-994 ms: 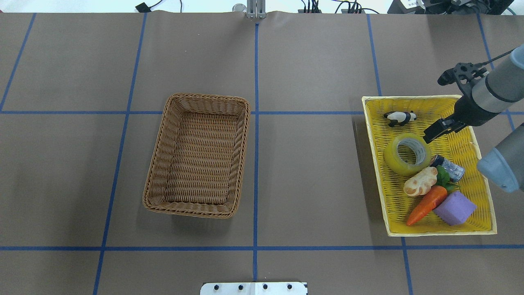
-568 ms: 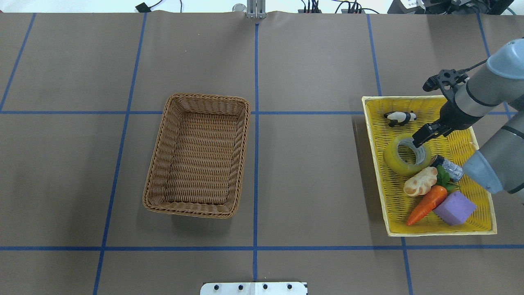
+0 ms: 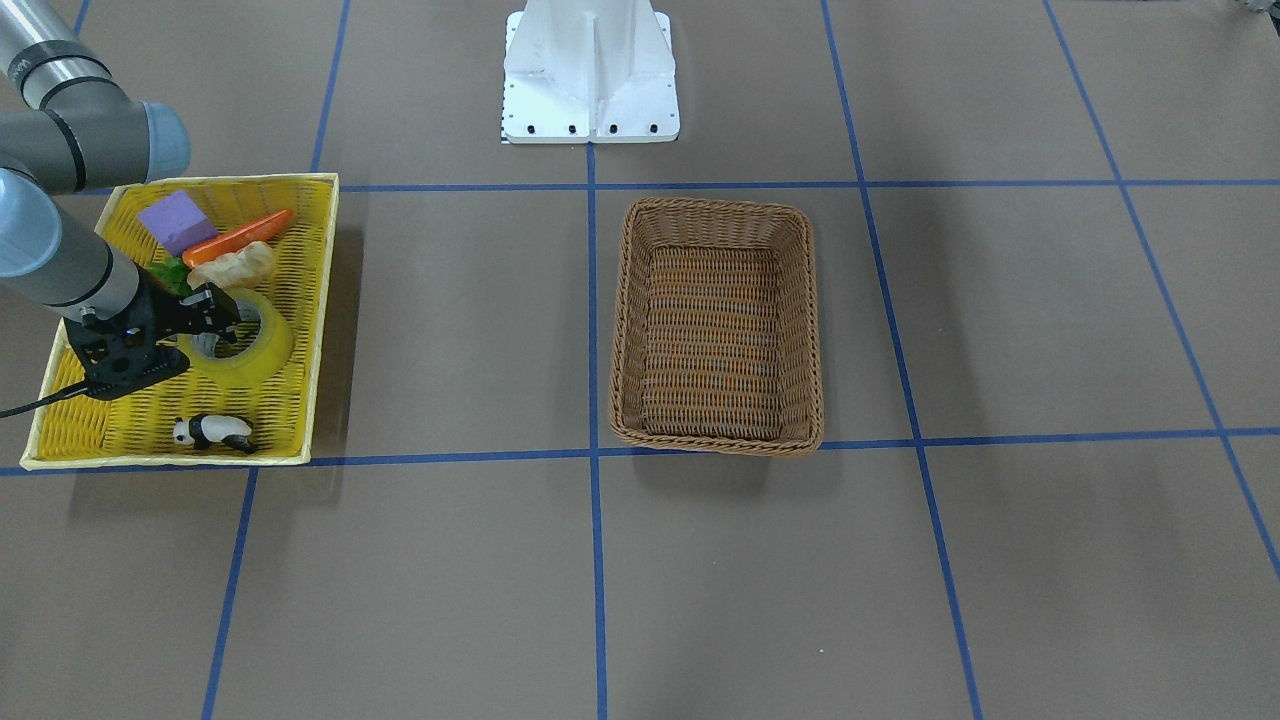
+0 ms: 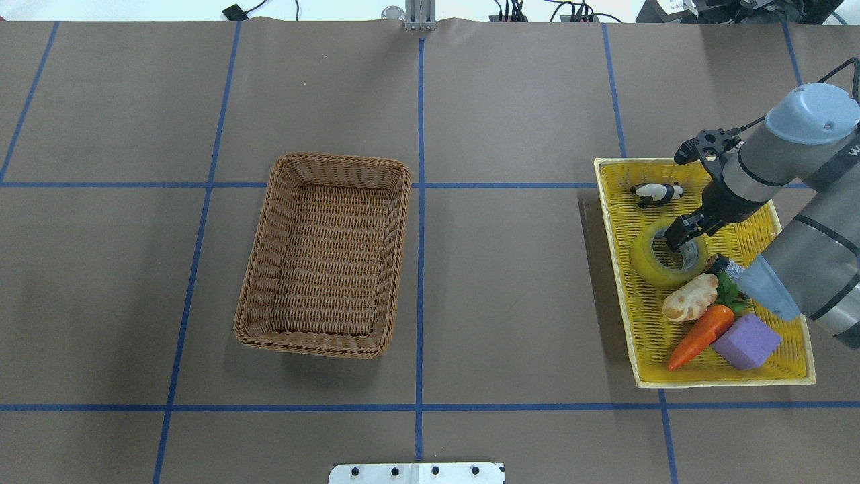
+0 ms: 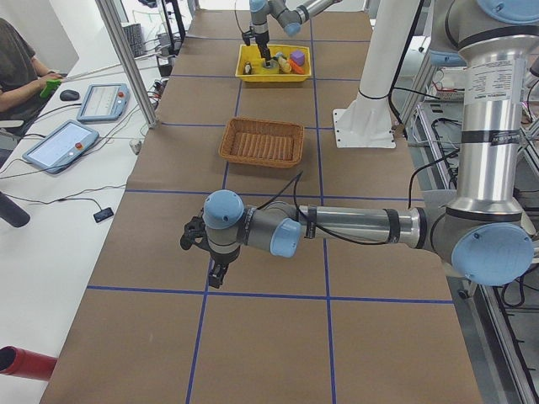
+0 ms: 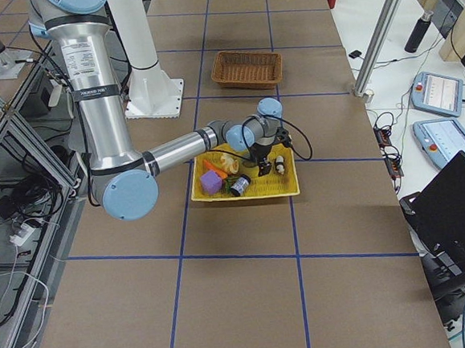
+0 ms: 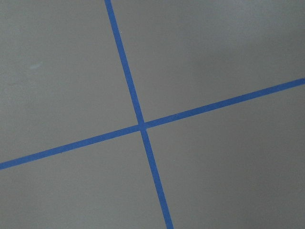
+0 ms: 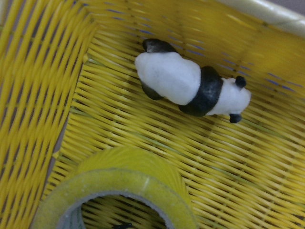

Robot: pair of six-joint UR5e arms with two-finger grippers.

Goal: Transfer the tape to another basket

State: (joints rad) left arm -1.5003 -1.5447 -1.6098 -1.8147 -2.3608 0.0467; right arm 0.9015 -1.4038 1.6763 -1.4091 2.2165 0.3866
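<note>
The yellow-green tape [image 4: 648, 265] lies flat in the yellow tray [image 4: 615, 269], white core upward; it also shows in the front view [image 3: 255, 360] and the right wrist view [image 8: 124, 176]. My right gripper [image 4: 680, 234] is open and hangs over the tape's far rim and hole, fingers pointing down; it also shows in the front view [image 3: 215, 318]. The brown wicker basket [image 4: 400, 222] stands empty at the table's middle left, far from the tray. My left gripper [image 5: 215, 273] shows only in the exterior left view, above bare table; I cannot tell its state.
In the tray with the tape lie a toy panda [image 4: 657, 193], a bread piece [image 4: 690, 297], a carrot [image 4: 702, 333], a purple block [image 4: 746, 341] and a small silver can [image 4: 736, 272]. The robot base [image 3: 590, 70] is at the table's near edge.
My right gripper has moved left from the tray's far right corner to above the tape's hole. The tape and the other things have not moved.
</note>
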